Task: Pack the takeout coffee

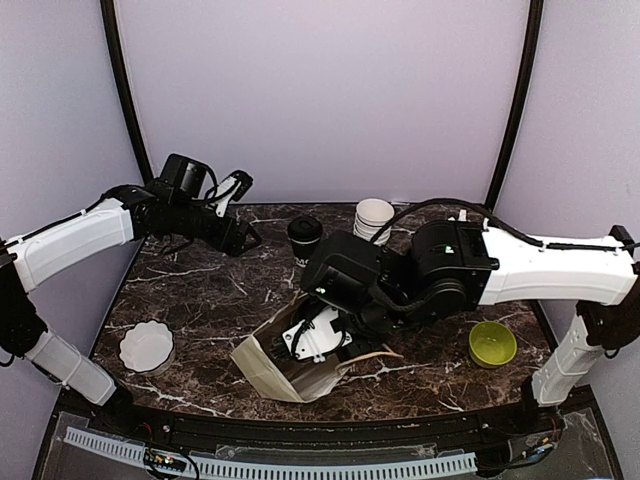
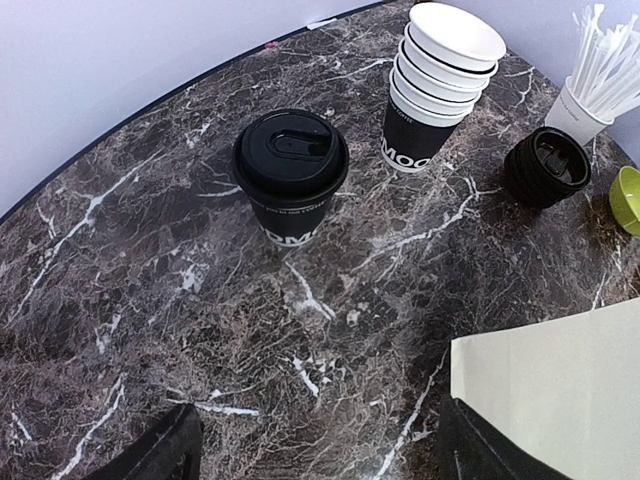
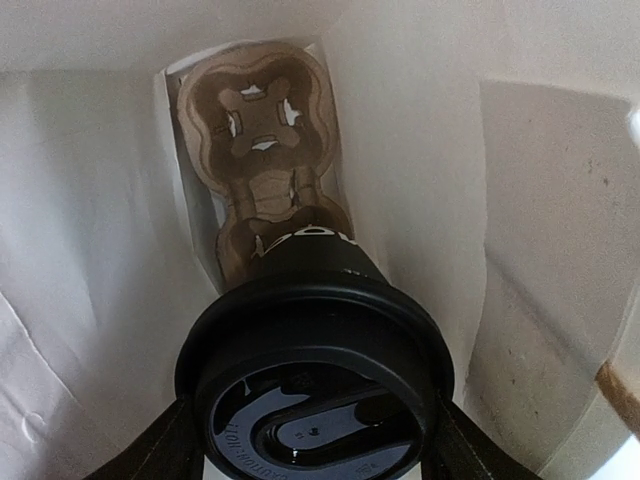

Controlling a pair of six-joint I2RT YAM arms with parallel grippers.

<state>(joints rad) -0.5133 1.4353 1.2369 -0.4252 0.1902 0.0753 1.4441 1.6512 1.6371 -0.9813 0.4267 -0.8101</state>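
One coffee cup (image 3: 315,395) is inside the paper bag (image 3: 90,250), over the cardboard carrier (image 3: 255,110). The right fingers (image 3: 165,450) clasp it at the lid's sides. A second coffee cup (image 2: 291,175) stands upright on the bench (image 2: 150,290), untouched. The left fingers (image 2: 160,450) are spread, holding nothing.

Judgement: the paper walls are light and crushable, and the lids slick. Take hold just under the lid, where the rim stiffens the wall. Grip gently and keep the cup upright.

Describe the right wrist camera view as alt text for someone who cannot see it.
A black-lidded coffee cup, held in the right gripper, hangs inside a white paper bag, over a brown cardboard cup carrier.
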